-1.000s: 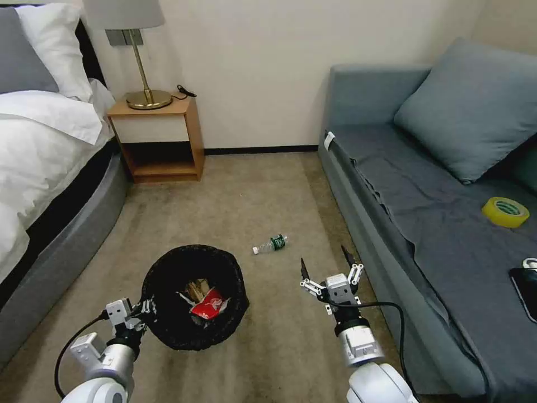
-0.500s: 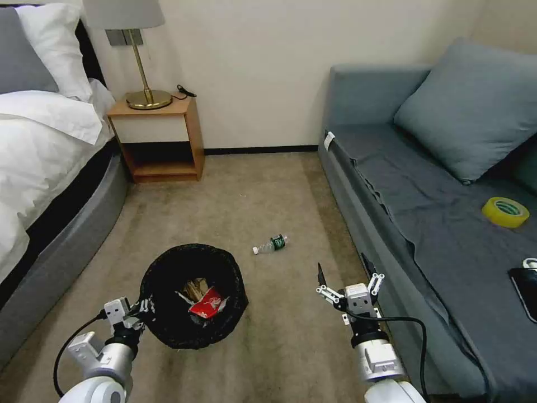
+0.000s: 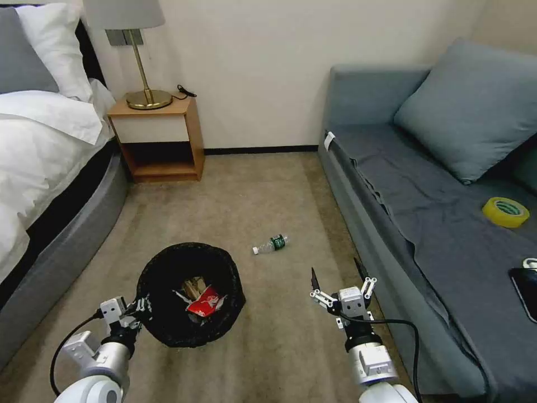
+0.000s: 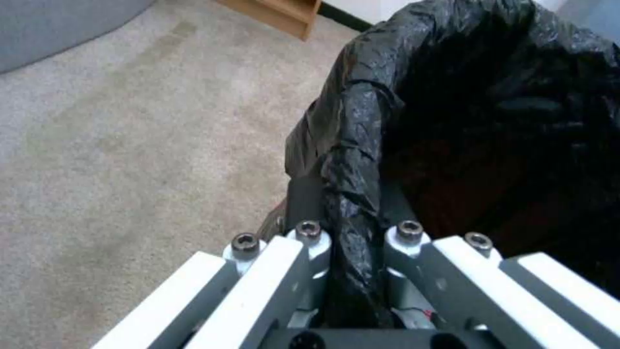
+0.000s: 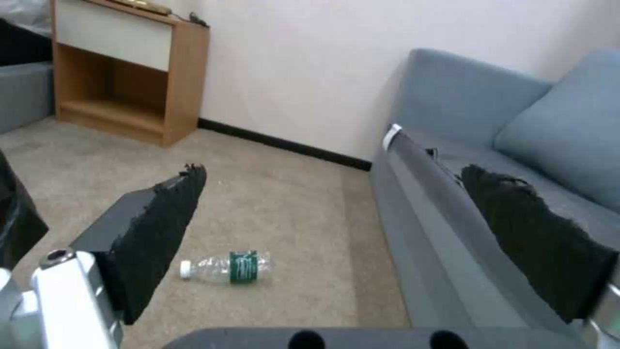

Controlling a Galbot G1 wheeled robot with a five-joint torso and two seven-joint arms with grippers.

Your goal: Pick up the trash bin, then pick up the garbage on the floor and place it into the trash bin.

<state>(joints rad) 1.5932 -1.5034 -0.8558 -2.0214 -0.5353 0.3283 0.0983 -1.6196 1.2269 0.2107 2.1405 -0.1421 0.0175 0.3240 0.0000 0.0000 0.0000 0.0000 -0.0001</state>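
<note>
A: Lower left of the head view?
B: Left hand (image 3: 140,309) there, clamped on the near rim of the trash bin (image 3: 168,330); same grip in the left wrist view, left hand (image 4: 354,232) pinching a fold of the crinkled black liner of the trash bin (image 4: 452,121), one finger (image 4: 303,191) outside the rim, the other inside

A: Inside the bin?
B: Red-and-white packet (image 3: 204,303) low in the middle; tan paper (image 3: 193,287) just behind it, touching; shiny scraps beside them, too small to name

A: Still out on the floor?
B: Small clear bottle (image 3: 270,244) with a green label, lying on its side on the beige carpet (image 3: 251,190) near the centre of the head view, cap toward the left of the frame; up and to the right of the bin, apart from it; in the right wrist view, bottle (image 5: 227,266) low in the frame, seen in the gap between the two dark fingers

A: Right hand?
B: Right hand (image 3: 339,274) at lower centre-right of the head view, fingers spread wide apart, gripping nothing; below the bottle in the frame and clear of it; close beside the front edge of the sofa (image 3: 447,224); in its own view, right hand (image 5: 362,232) just as wide, dark pads (image 5: 155,232) at left and right edges

A: Elsewhere?
B: Yellow tape roll (image 3: 505,211) on the sofa seat at the right edge; nightstand (image 3: 156,137) with a brass lamp (image 3: 142,61) in the upper left; bed (image 3: 45,145) along the left edge
</note>
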